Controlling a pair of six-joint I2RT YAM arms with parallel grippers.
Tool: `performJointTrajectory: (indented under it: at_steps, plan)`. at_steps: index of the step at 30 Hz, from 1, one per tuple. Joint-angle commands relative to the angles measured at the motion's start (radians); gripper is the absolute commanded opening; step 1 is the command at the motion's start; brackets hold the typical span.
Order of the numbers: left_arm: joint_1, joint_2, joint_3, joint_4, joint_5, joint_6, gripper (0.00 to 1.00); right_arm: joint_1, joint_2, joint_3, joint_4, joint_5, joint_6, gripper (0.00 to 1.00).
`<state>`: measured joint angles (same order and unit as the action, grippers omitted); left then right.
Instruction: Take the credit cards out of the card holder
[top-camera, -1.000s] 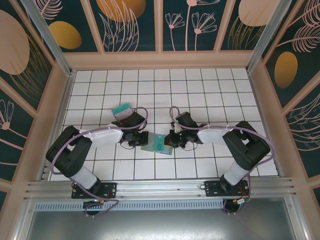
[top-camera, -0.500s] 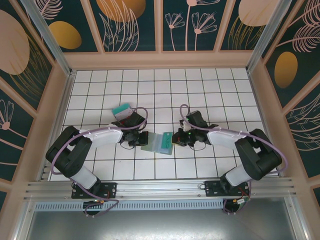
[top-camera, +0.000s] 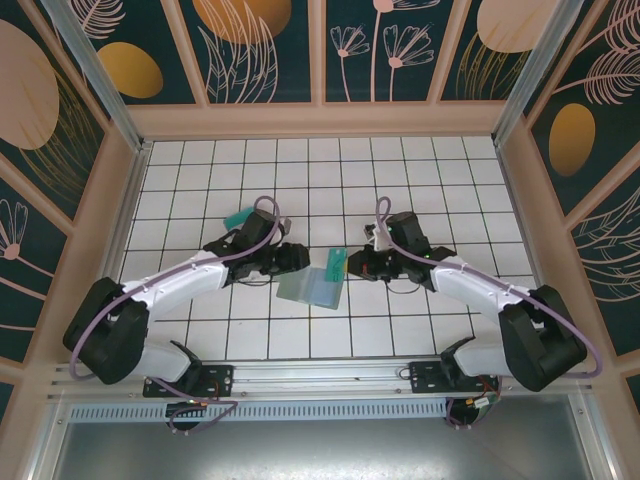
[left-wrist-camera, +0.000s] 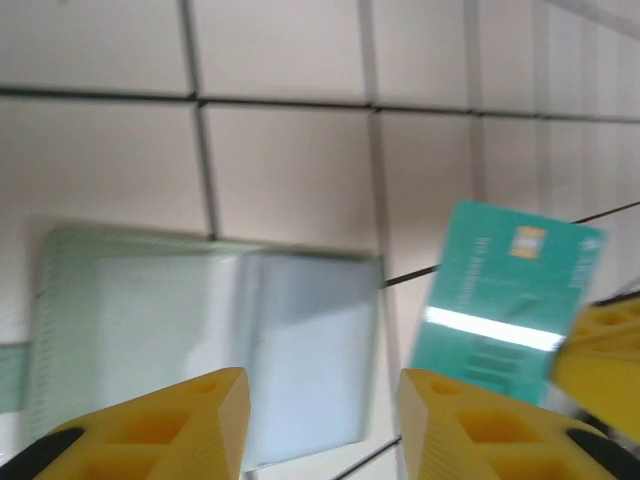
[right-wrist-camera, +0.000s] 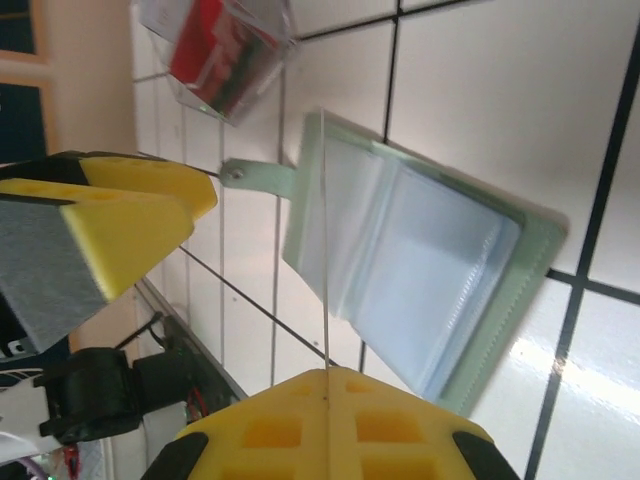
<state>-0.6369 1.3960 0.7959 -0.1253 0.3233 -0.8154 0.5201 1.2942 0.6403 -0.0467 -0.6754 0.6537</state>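
Observation:
The card holder (top-camera: 308, 289) lies open on the tiles, grey-green outside and blue-grey inside (right-wrist-camera: 420, 265), with its slot pockets up (left-wrist-camera: 200, 330). My right gripper (top-camera: 351, 263) is shut on a teal credit card (top-camera: 335, 265), held on edge just right of the holder and clear of it. From the left wrist the card's face (left-wrist-camera: 505, 300) shows; from the right wrist it is a thin line (right-wrist-camera: 325, 240) rising from my right gripper (right-wrist-camera: 327, 375). My left gripper (top-camera: 295, 258) hangs open over the holder's left half, nothing between its fingers (left-wrist-camera: 150, 425).
A red card with a dark stripe (right-wrist-camera: 212, 52) lies under something clear, beyond the holder at the back left. A teal piece (top-camera: 237, 217) shows there by the left arm. White tiled floor stretches behind; the frame's walls stand on three sides.
My right gripper has drawn the teal card out of the holder, to the right and up. My left gripper has opened, let go of the holder and risen off it.

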Motion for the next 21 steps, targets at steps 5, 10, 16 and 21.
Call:
performJointTrajectory:
  at_steps: [5, 10, 16, 21]
  plan:
    - [0.051, -0.063, -0.032, 0.303, 0.192, -0.192, 0.42, -0.038, -0.071, 0.012, 0.221, -0.152, 0.069, 0.0]
    - [0.056, -0.056, -0.063, 0.428, 0.268, -0.261, 0.39, -0.039, -0.076, -0.002, 0.347, -0.209, 0.131, 0.0]
    - [0.057, -0.052, -0.078, 0.477, 0.31, -0.278, 0.33, -0.04, -0.081, -0.019, 0.405, -0.218, 0.161, 0.0]
    - [0.056, -0.059, -0.076, 0.476, 0.33, -0.269, 0.28, -0.039, -0.079, -0.021, 0.416, -0.216, 0.165, 0.0]
